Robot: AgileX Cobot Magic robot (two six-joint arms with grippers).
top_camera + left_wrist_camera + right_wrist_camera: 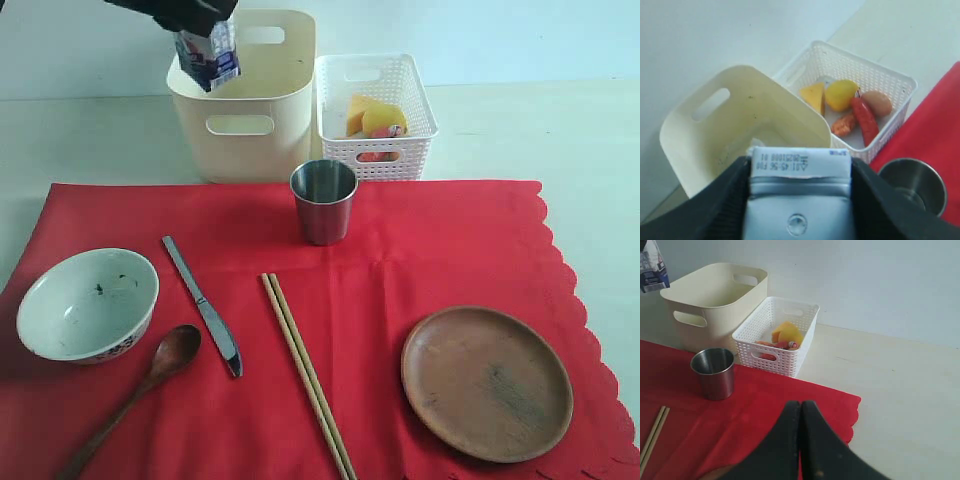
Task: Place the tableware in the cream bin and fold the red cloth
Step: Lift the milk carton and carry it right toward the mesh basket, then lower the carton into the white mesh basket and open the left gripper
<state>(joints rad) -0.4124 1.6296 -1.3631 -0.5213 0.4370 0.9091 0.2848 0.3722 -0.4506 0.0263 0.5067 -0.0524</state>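
My left gripper (200, 25) is shut on a small milk carton (799, 200) and holds it over the near left rim of the cream bin (245, 125). On the red cloth (400, 260) lie the white bowl (88, 303), metal knife (203, 305), wooden spoon (140, 390), chopsticks (306, 372) and brown plate (487, 381). The steel cup (324, 200) stands upright in front of the bin. My right gripper (801, 405) is shut with nothing in it, held up toward the near side. It is out of the exterior view.
A white lattice basket (375, 110) holding a sausage, an egg, a lemon and cheese stands right of the bin, touching the cloth's far edge. Bare pale table (580, 130) lies right of the basket and beyond the cloth's scalloped edge.
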